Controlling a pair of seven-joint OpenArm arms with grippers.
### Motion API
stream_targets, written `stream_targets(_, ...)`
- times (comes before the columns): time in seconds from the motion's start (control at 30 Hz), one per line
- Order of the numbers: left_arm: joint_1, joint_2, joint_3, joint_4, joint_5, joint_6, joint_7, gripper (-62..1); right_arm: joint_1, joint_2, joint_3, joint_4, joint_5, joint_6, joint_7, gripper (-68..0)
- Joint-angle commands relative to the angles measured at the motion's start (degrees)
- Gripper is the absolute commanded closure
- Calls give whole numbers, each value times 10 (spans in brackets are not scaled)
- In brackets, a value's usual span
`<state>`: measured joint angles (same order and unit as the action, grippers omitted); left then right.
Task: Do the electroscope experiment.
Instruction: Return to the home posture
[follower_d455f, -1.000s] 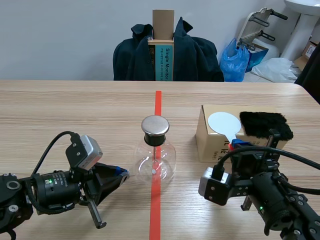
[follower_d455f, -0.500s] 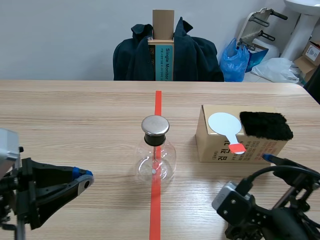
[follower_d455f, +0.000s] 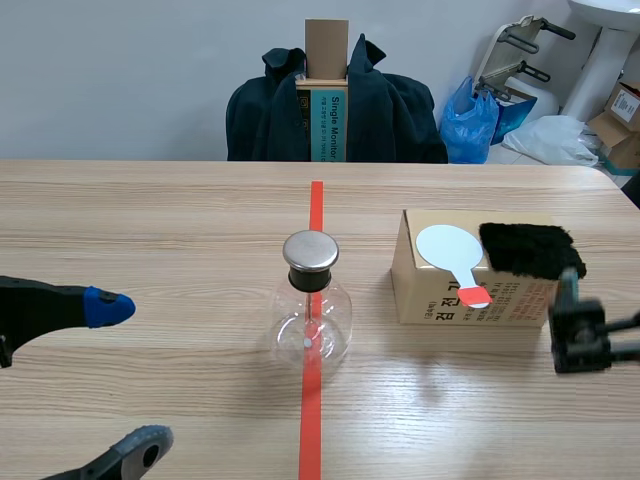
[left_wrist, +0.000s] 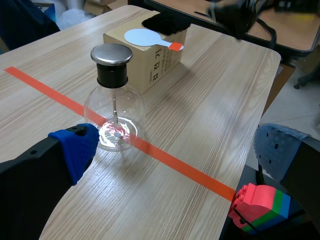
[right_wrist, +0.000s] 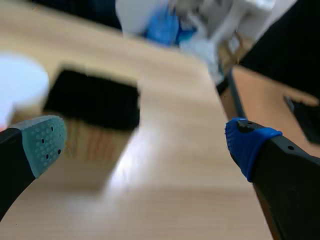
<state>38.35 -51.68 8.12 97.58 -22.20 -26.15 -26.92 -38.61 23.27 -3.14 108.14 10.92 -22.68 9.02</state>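
Both are hanging released, left pincer (left_wrist: 177, 150) and right pincer (right_wrist: 145, 140). The black fur (right_wrist: 92, 100) is lying crosswise at eleven o'clock off the right one, the nearer arm.

At top centre, a dark coat (follower_d455f: 390, 115) draped over a chair is seen against a plain pale-grey wall (follower_d455f: 120, 80).

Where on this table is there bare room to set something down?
Bare wood lies left of the flask, beyond the open left gripper, and across the far side behind flask and box. A narrower gap runs between them. The box top is crowded with the paddle and fur pad; the right gripper is close by.
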Motion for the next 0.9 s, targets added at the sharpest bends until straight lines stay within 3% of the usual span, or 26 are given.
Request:
stream_targets(0.0,-9,7,6,-2,-4,0,-10,-623,16,6,8,21,4,26,9,-679)
stream_targets(0.13,-9,18,5,-2,-3,11,-9,-623,26,12,17,60,6,136,8,-679)
stream_targets(0.27,-9,33,5,-2,-3,16,-5,-623,26,12,17,71,-21,241,5,-679)
stream_targets(0.37,-9,43,5,-2,-3,18,-3,-623,25,12,17,71,-28,285,-20,-679)
stream_targets(0.73,-13,90,1,-2,4,62,30,-623,26,10,16,70,-28,288,-25,-679)
stream_targets(0.87,-13,99,1,-2,5,63,29,-623,28,10,16,70,-28,287,-16,-679)
